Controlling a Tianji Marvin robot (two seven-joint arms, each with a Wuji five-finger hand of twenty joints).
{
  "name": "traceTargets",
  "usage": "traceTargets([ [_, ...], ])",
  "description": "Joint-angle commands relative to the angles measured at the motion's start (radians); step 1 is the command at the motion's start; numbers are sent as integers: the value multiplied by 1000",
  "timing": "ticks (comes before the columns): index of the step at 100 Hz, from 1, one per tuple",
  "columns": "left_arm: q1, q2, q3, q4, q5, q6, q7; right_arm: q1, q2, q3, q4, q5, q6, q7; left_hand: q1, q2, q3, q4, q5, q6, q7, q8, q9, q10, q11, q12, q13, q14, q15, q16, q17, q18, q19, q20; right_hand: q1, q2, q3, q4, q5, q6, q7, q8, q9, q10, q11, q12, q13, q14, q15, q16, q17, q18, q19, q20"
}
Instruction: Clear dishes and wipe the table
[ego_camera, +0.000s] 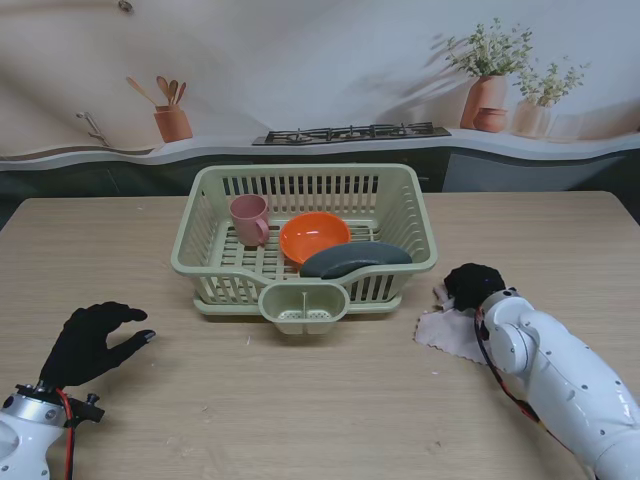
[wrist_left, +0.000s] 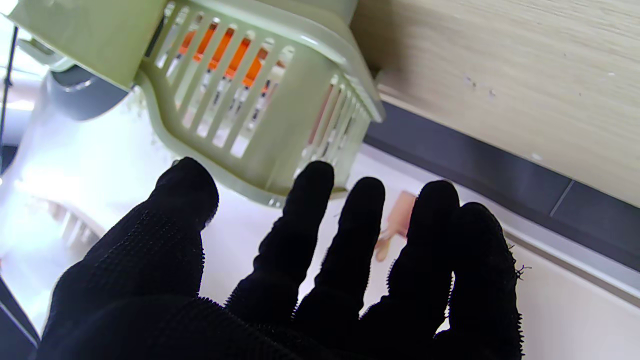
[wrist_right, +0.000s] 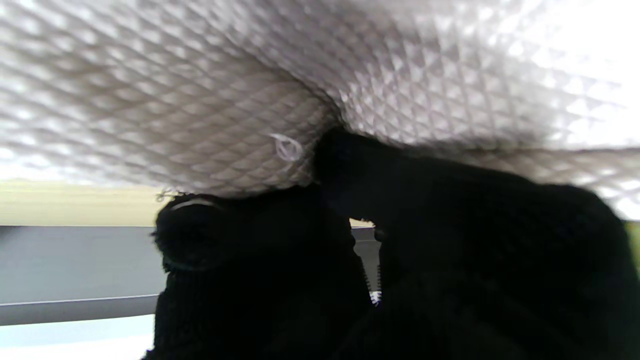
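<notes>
Our right hand (ego_camera: 472, 285), gloved in black knit, sits on the far edge of the pale, waffle-textured wiping cloth (ego_camera: 447, 331). In the right wrist view the fingers (wrist_right: 240, 235) are curled into a bunch of that fabric (wrist_right: 210, 100), so we judge the hand clamped on the cloth, not merely resting on it. The cloth lies on the light wooden table (ego_camera: 320, 420), to the right of the rack and nearer to us than its front corner, one rumpled edge lifted under the hand and the rest lying fairly flat.

Our left hand (ego_camera: 92, 340) hovers over the table at the near left, fingers (wrist_left: 305, 225) spread apart and holding nothing.

Farther out stands the sage-green slatted plastic dish rack (ego_camera: 205, 255), with a small cutlery cup on its near wall. Inside it are a pink mug (ego_camera: 249, 219), an orange bowl (ego_camera: 314, 236) and a dark grey oval dish (ego_camera: 356, 259); the dishes look cleared, so wiping seems to be the step in hand.

The cloth should be light, soft and limp: it will fold and drag instead of sliding as a sheet. We would hold it by a gathered bunch near its middle and press down with the palm, lest a corner grip leave most of it trailing.
</notes>
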Motion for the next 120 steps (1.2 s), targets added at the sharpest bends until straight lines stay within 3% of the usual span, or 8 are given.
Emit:
traceTargets([
  [1,5,-4,-1,0,-2,-1,-8,-60,-6,11,3,-10,-17,34,18,35,-19,42,39,8,-3,6,-14,30,5,-18,-18,37,8,9,-12,0,12,3,52,20,-14,-19,8,87,-125,-79,21,-68,-167,-120,12,5,27,-2,-22,-118,-12,24],
  [12,5,-6,0,1,2,-1,0,-138,-7,84,-51,-11,-39,36,19,36,-19,42,40,8,-3,6,-14,29,5,-18,-19,38,8,9,-12,-1,13,3,52,11,-10,-19,16,78,-121,-75,25,-78,-167,-122,12,0,21,-5,-31,-117,-24,21],
  [39,7,-5,-1,-4,-1,-4,-7,-321,3,266,-166,-61,-191,40,19,36,-20,42,40,9,-3,6,-14,30,4,-18,-20,38,8,8,-13,-1,13,2,51,-20,8,-18,52,55,-121,-86,50,-97,-179,-132,25,-5,1,-14,-34,-114,-37,19],
  [63,7,-6,-3,-1,1,-10,0,-426,5,374,-236,-96,-235,49,21,35,-20,43,40,9,-3,6,-14,29,5,-18,-19,37,9,9,-13,0,12,2,49,-14,6,-20,50,57,-120,-88,49,-95,-181,-129,28,-7,-1,-13,-34,-114,-37,19],
  [85,9,-8,-5,1,-1,-15,6,-333,1,295,-169,-84,-176,9,19,36,-21,42,41,7,-3,6,-14,29,5,-18,-18,38,9,9,-13,-2,13,2,49,-5,0,-20,41,58,-120,-86,44,-96,-178,-125,26,-11,-2,-9,-34,-114,-37,20],
  [105,11,-9,-7,3,3,-19,15,-158,-1,131,-45,-65,-110,-28,19,37,-21,42,40,8,-3,6,-14,30,4,-18,-19,38,8,8,-14,-1,12,1,47,-4,-5,-19,39,49,-117,-82,48,-103,-177,-127,31,-14,-2,-10,-30,-112,-42,17],
  [120,12,-11,-7,2,5,-18,24,-28,-12,0,40,-8,-51,-29,19,38,-23,42,39,8,-3,6,-16,29,4,-18,-20,38,8,9,-14,-2,12,1,47,-2,-8,-19,39,48,-117,-81,47,-104,-178,-128,30,-16,-3,-10,-33,-113,-45,15],
])
